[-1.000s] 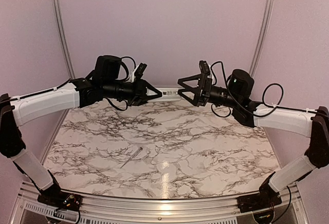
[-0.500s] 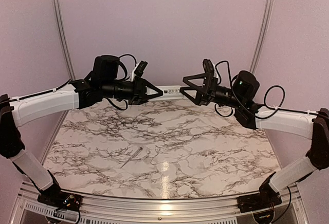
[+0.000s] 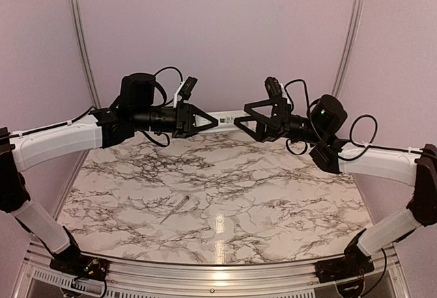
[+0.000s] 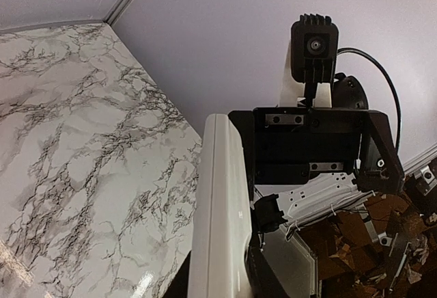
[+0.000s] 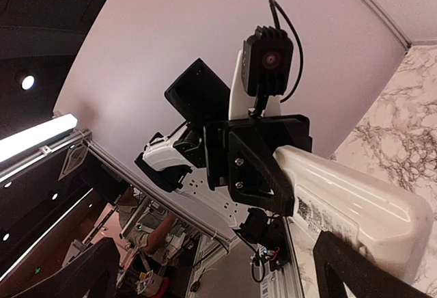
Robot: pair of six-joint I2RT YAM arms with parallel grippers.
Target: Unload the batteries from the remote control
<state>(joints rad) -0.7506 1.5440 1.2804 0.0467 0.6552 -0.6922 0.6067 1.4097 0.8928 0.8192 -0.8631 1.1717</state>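
The left end effector is clamped on one end of the remote and holds it level in the air, above the far side of the counter. The right end effector stands fully open at the remote's free end. No batteries show.

Risk: if the right jaws close off-centre, they could lever the remote out of its one-ended grip. It would then drop, and any loose batteries would scatter.

Compared with one second ago, both arms sit slightly higher and the right end effector is closer to the remote.
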